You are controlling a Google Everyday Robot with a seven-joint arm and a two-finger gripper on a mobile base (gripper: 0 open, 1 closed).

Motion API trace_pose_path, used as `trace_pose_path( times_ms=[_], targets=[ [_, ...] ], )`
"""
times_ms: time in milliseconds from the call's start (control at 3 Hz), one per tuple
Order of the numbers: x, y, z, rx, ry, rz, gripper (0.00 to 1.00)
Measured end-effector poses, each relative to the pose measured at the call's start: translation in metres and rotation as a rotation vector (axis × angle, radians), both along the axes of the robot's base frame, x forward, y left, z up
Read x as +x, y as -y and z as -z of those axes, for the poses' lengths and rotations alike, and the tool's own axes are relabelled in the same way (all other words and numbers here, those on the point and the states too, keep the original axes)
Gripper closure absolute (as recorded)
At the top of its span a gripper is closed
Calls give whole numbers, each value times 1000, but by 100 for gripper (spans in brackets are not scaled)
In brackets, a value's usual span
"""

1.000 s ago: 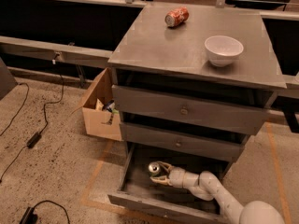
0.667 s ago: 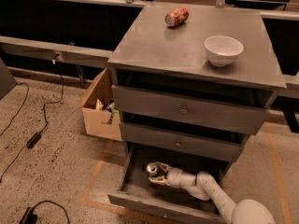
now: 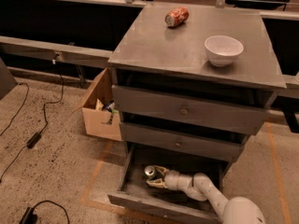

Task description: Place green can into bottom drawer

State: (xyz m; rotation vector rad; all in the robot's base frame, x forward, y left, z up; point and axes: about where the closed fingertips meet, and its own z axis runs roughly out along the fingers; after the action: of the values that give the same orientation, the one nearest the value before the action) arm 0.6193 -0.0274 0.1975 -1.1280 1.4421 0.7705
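Here, the green can [image 3: 150, 172] stands upright at the left of the bottom drawer [image 3: 140, 205], with the gripper [image 3: 157, 177] against it; whether it is clamped cannot be told. Release only with the base flat, then withdraw rightward without nudging.

You'll see the green can [image 3: 150, 172] upright, silver top showing, on the bare grey floor of the pulled-out bottom drawer [image 3: 140, 203], towards its left. The pincer [image 3: 157, 177] is inside the drawer, right against the can.
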Motion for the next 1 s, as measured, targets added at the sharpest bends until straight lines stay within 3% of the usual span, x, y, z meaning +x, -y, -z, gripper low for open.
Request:
trace_pose_path(
  times_ms=[667,1000],
  targets=[
    [-4,-4,17,-71,-58,13,35],
    [-5,4,9,-69,-69,62,30]
  ],
)
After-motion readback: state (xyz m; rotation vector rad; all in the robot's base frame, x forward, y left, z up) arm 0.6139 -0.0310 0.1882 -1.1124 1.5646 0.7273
